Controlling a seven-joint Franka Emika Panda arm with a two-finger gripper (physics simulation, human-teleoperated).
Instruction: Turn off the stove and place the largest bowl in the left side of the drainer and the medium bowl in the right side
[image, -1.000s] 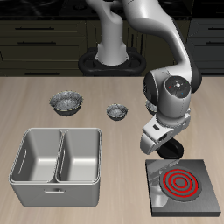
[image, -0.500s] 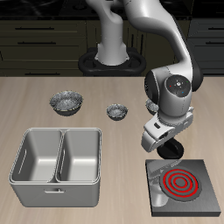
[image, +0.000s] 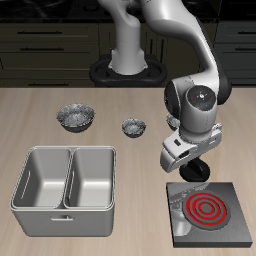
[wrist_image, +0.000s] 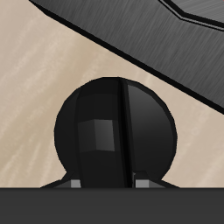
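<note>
At the counter's (image: 40, 120) front corner, the stove (image: 210, 213) glows with red rings; its round black knob (wrist_image: 114, 131) fills the wrist view. The jaws (image: 196, 172) sit over it, grip unclear, fingertips hidden.

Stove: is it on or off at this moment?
On. The stove shows bright red glowing coil rings in the exterior view. The tool is down at the stove's knob, but the rings are not yet dark.
</note>
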